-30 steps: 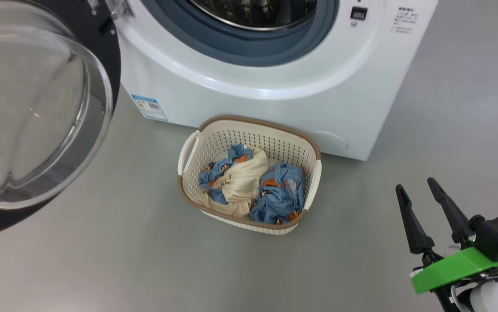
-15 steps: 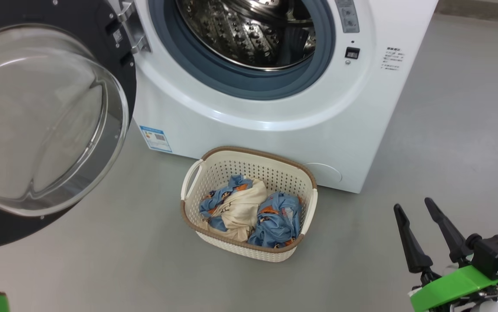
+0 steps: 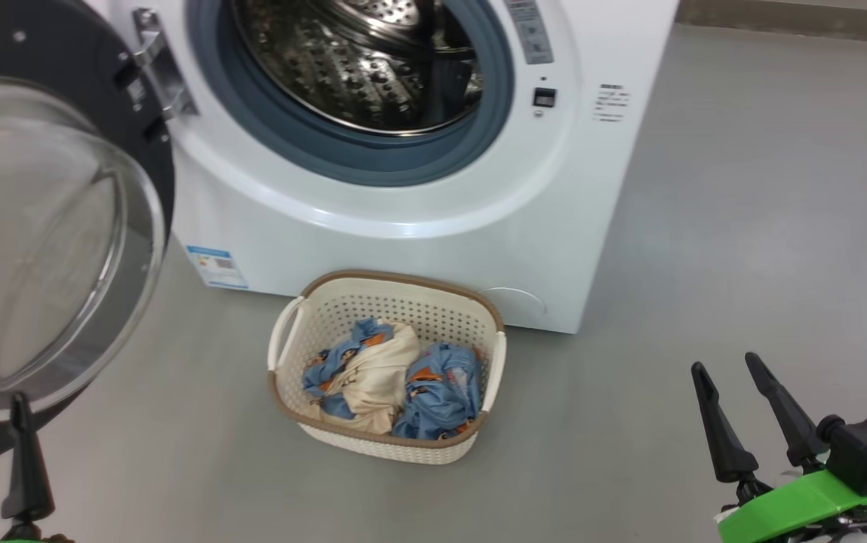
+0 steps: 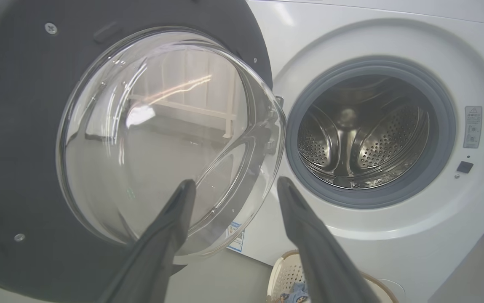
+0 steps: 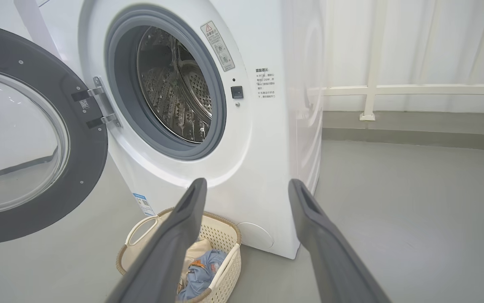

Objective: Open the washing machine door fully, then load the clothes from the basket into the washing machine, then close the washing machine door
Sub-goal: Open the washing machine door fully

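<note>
Now: both grippers spread and empty, door open, clothes in the basket

My left gripper [image 4: 234, 182] has its two dark fingers spread wide, with nothing held between them. Seen along those fingers, the washing machine door [image 4: 14, 105] stands close ahead. The tip of one finger lies over the bulging glass window [image 4: 161, 139], and the tip of the other lies over the white front just past the window's edge. I cannot tell whether either tip touches the glass. My right gripper [image 3: 724, 362] is likewise spread and empty. It hangs over bare grey floor [image 3: 705, 226] at the lower right of the head view, well apart from everything else.

The door is swung out to my left on its metal hinge [image 3: 158, 75], with its inner face and black rim turned toward me. That leaves the mouth of the washing machine [image 3: 433, 249] uncovered. Inside the grey-blue gasket [image 3: 373, 162] the perforated steel drum [image 4: 364, 134] shines.

The basket [image 3: 395, 277] sits on the floor just in front of the machine, below the opening and to the right of the blue label [image 3: 216, 265]. The clothes [image 3: 388, 377] lie bunched inside it. A cream piece [image 3: 369, 373] is toward the left, and the blue printed pieces [image 3: 441, 388] lie beside and under it.
</note>
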